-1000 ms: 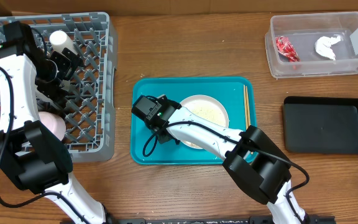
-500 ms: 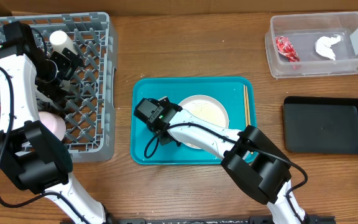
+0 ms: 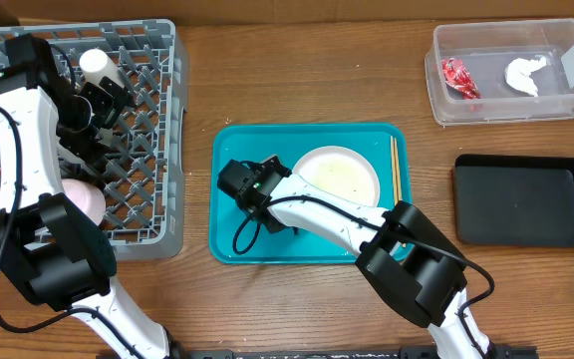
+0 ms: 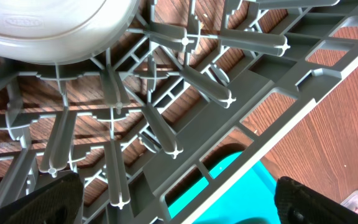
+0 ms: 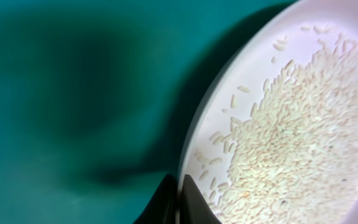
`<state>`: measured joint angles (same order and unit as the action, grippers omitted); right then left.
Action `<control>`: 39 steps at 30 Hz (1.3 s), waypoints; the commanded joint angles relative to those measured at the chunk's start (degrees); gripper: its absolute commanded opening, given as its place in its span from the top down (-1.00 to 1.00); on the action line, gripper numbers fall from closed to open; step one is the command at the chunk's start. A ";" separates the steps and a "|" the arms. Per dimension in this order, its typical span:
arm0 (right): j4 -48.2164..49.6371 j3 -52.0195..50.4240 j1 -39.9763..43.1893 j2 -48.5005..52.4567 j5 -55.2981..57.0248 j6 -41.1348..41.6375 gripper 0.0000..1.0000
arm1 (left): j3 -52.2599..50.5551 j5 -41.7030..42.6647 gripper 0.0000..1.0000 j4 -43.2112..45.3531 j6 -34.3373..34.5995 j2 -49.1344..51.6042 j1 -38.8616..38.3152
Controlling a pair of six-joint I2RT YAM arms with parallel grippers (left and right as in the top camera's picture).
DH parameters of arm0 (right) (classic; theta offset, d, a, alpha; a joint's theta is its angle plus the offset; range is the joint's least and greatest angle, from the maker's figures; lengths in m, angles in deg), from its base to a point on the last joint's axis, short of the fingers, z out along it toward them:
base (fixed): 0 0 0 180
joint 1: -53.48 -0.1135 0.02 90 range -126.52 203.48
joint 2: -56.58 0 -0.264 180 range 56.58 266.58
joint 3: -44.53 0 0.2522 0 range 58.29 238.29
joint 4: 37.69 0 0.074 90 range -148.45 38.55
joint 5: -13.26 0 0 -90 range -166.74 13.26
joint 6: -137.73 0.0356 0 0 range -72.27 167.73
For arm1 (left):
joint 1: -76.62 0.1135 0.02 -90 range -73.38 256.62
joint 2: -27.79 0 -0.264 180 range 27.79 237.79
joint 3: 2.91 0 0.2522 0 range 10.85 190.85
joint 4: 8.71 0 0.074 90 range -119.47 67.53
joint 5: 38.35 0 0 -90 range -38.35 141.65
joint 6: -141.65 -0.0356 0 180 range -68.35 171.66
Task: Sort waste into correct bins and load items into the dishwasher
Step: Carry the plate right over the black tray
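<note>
**Plate shifted on the tray, rice still aboard**

Compared with a second ago, the plate (image 3: 339,178) lies further toward the upper right of the teal tray (image 3: 233,237) and shows a fuller round outline. The right gripper (image 5: 180,198) has crept slightly rightward with it. In the right wrist view its dark fingertips are pressed together on the plate's rim at bottom centre. The rice grains (image 5: 291,143) remain heaped on the plate, so the plate probably has to be emptied into a bin before it goes to the rack (image 3: 157,150).

The wrapper (image 3: 459,77) and tissue (image 3: 524,76) sit in the clear tub (image 3: 506,112) at upper right; the black tray (image 3: 526,199) beneath it looks empty. The chopsticks (image 3: 396,170) lie just right of the plate.

The left gripper (image 4: 182,202) hangs over the rack lattice, fingers spread wide on nothing.

Lettering: a pale vessel (image 4: 55,31) at upper left of the left wrist view bears an oval embossed mark, too small to read.
</note>
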<state>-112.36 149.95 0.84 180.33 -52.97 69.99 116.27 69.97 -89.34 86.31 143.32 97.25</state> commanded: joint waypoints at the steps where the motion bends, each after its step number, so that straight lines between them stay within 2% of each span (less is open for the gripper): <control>1: -2.49 2.62 -0.07 0.15 9.01 3.02 0.92 | 0.48 0.57 -0.99 -0.15 0.94 0.85 -0.39; 8: -8.33 4.72 0.87 0.15 14.29 13.11 0.92 | 0.48 0.59 -0.99 -0.15 0.94 0.85 -0.39; 17: -14.47 12.24 6.99 0.13 14.32 16.94 0.92 | 0.48 0.59 -1.00 -0.15 0.94 0.85 -0.39; 21: -19.26 17.51 12.55 0.13 14.08 19.93 0.92 | 0.48 0.57 -1.00 -0.15 0.94 0.85 -0.39; 28: -23.98 27.02 24.87 0.13 9.70 20.00 0.92 | 0.48 0.59 -1.00 -0.15 0.94 0.85 -0.39; 34: -26.29 33.81 38.12 0.13 2.19 19.71 0.92 | 0.48 0.59 -1.00 -0.15 0.94 0.85 -0.39; 39: -26.64 35.17 49.20 0.13 -5.60 18.36 0.92 | 0.48 0.57 -1.00 -0.17 0.94 0.85 -0.39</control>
<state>-138.67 183.31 44.86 180.65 -52.38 89.44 116.27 69.97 -89.34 86.31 143.32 97.25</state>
